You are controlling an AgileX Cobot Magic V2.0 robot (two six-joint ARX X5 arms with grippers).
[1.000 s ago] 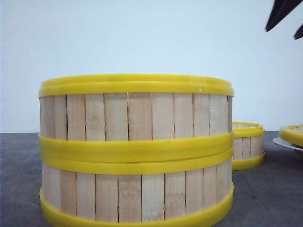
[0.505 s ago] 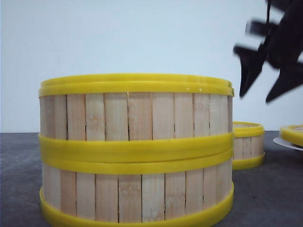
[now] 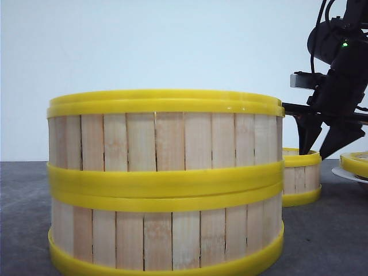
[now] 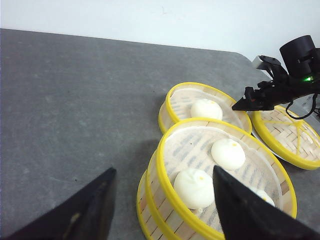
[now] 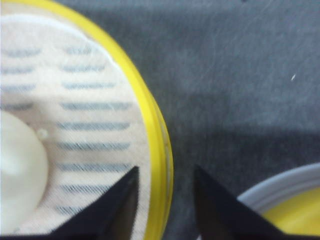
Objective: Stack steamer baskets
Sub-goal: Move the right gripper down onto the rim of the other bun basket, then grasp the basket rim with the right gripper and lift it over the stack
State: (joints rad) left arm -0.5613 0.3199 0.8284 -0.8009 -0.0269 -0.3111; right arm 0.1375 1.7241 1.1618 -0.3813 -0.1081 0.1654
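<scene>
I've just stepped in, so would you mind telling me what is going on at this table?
The robot is stacking steamer baskets. Two baskets already stand as a stack near the camera, with buns in the top one. The right gripper is open and low over the single basket behind it, its fingers straddling that basket's yellow rim, nothing gripped yet. The left gripper is open, above the stack. Another basket piece sits on a white plate.

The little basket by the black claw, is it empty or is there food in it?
Not empty. The single steamer basket holds one white bun on its liner, below the right gripper.
</scene>
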